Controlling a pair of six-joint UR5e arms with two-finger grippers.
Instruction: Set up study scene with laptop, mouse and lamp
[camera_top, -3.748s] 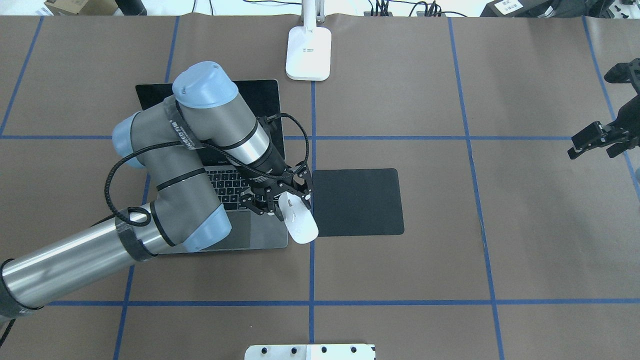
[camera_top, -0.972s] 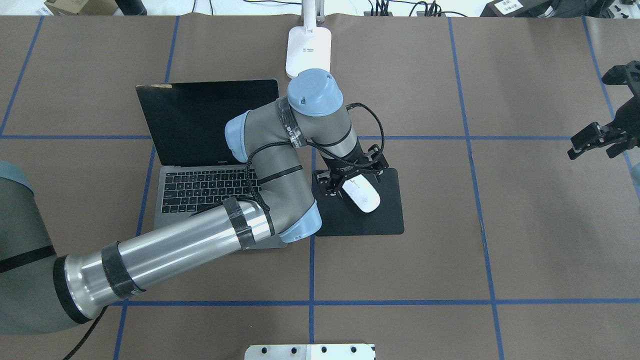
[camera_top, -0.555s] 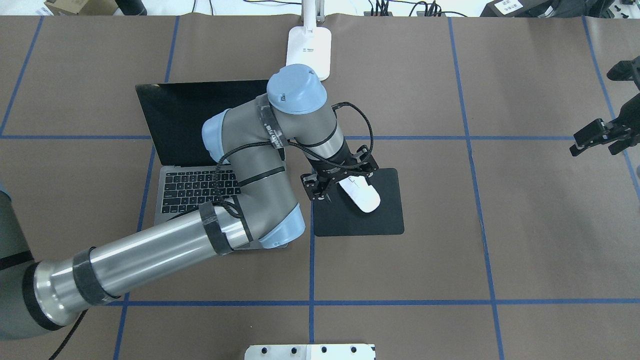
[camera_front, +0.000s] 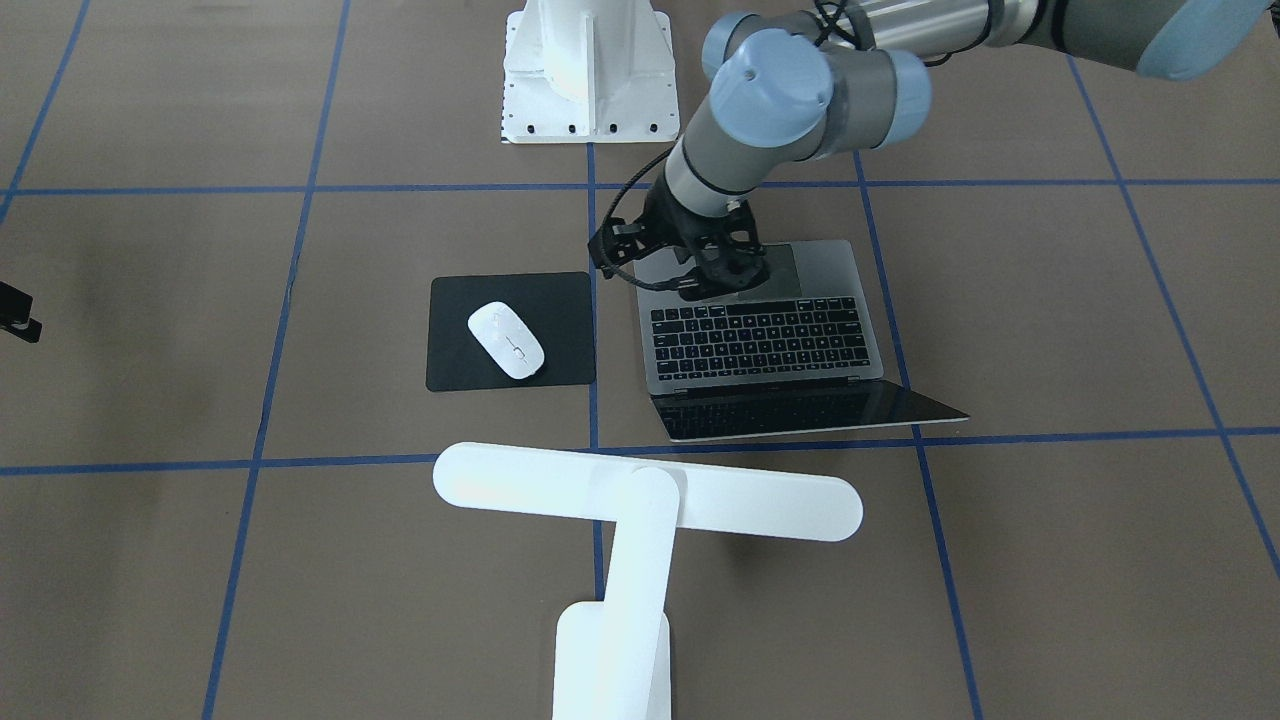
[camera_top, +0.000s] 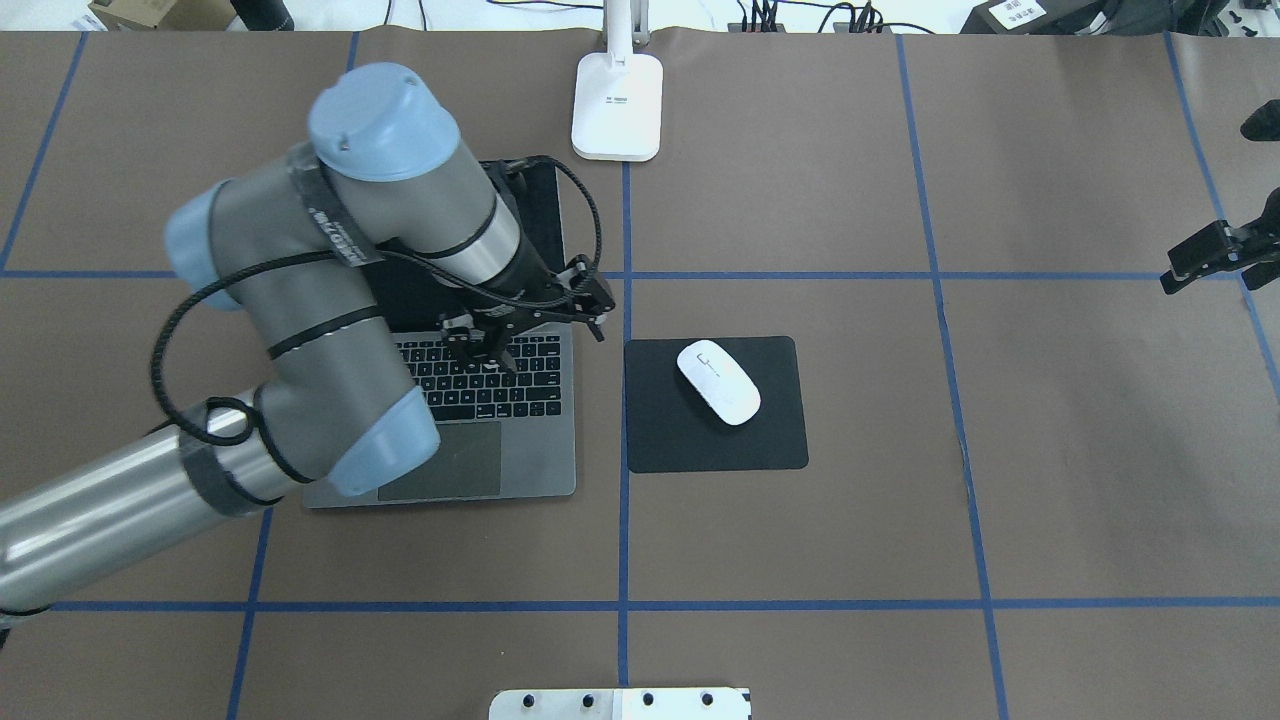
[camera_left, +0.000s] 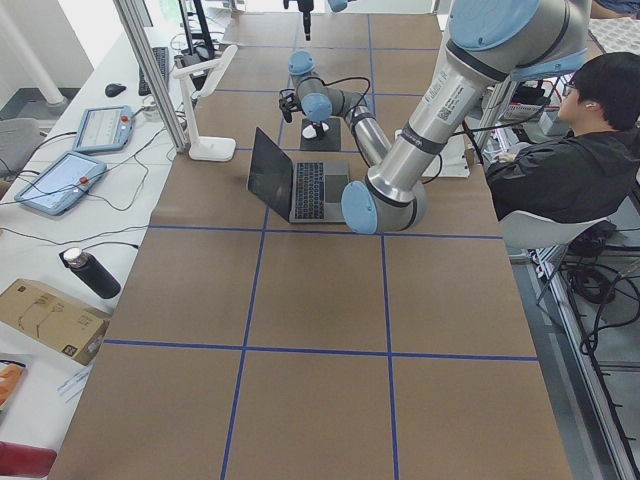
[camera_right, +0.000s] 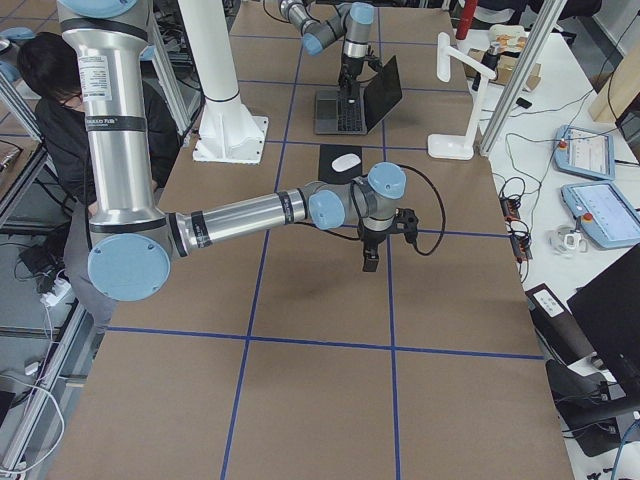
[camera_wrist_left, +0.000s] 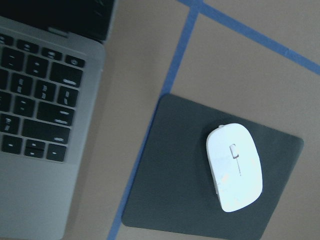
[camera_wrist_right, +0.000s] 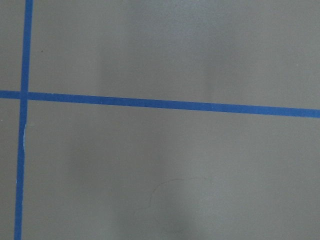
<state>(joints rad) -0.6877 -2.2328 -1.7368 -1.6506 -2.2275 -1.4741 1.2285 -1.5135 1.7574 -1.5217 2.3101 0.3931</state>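
Observation:
The white mouse (camera_top: 718, 382) lies on the black square mat (camera_top: 760, 440), right of the open grey laptop (camera_top: 530, 460). My left gripper (camera_top: 530, 325) hovers open and empty over the laptop's keyboard. The left wrist view shows the mouse (camera_wrist_left: 234, 167) on the mat (camera_wrist_left: 170, 190) beside the laptop (camera_wrist_left: 35, 125). The white lamp's base (camera_top: 617, 105) stands at the table's far edge; its bar head (camera_front: 648, 490) shows in the front view. There the mouse (camera_front: 506, 340) lies left of the laptop (camera_front: 760, 345) and my left gripper (camera_front: 685, 275). My right gripper (camera_top: 1215, 200) is open at the far right.
The white bolted pedestal (camera_front: 585, 70) stands at the robot's side of the table. Blue tape lines cross the brown table cover. A seated person (camera_left: 570, 160) is beside the table. Tablets, cables and a bottle lie past the table's far edge.
My left gripper let go of the mouse on the mat and swung back left over the laptop's keyboard. My right gripper shifted slightly toward the right edge.

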